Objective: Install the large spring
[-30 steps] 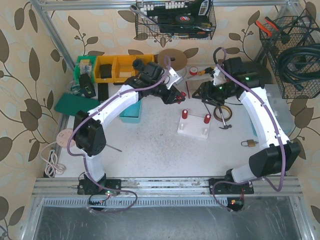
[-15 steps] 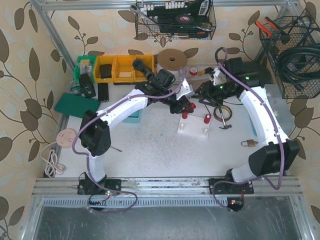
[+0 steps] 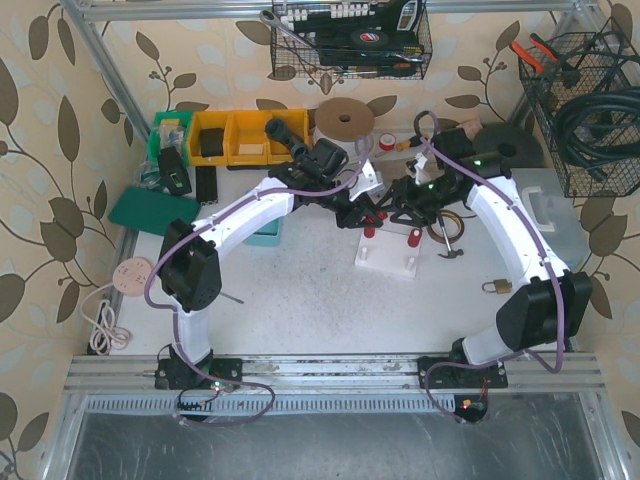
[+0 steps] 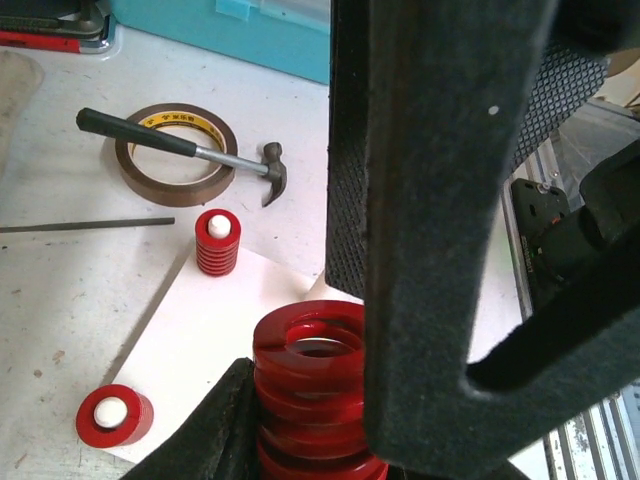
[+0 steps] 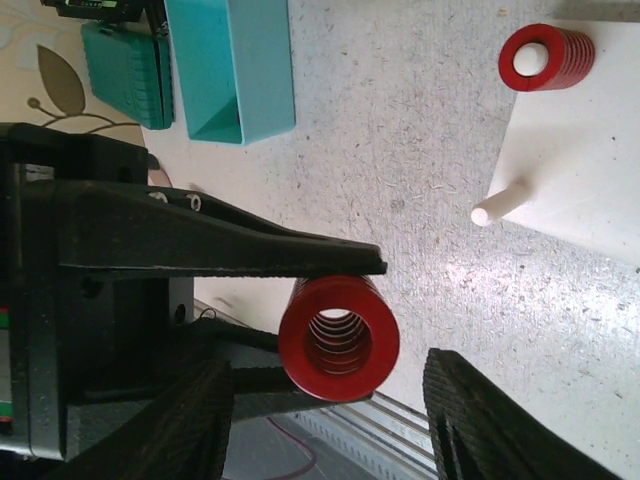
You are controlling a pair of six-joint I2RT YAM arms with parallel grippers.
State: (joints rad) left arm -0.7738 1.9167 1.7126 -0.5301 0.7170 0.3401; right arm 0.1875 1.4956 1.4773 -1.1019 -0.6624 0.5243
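Left tool (image 5: 378, 332) is clamped on the large spring (image 4: 300, 350). One pad presses each flank and the coils stand upright between them, with the open end toward the left wrist camera.

From the right wrist I look straight down the spring's bore. The left tool's two black fingers (image 5: 250, 250) pinch it from above and below in that view.

Right tool (image 5: 332, 365) stands wide, one finger on either side of the spring. Bare gaps show on both sides, so it touches nothing.

From above, both tools meet over the far edge of the white plate (image 3: 388, 258), with the spring partly visible between them.

In the left wrist view the spring hangs over the plate's middle. Its lower end is well clear of the plate.

Small red springs (image 4: 217, 243) sit on two of the plate's pegs, white tips showing through. A bare peg (image 5: 498, 202) stands apart from the held spring (offset to one side in the right wrist view).

On the bench (image 5: 400, 120) beyond the plate a hammer (image 4: 190, 148) lies across a tape roll (image 4: 150, 182). A teal bin (image 5: 232, 70) sits farther off.
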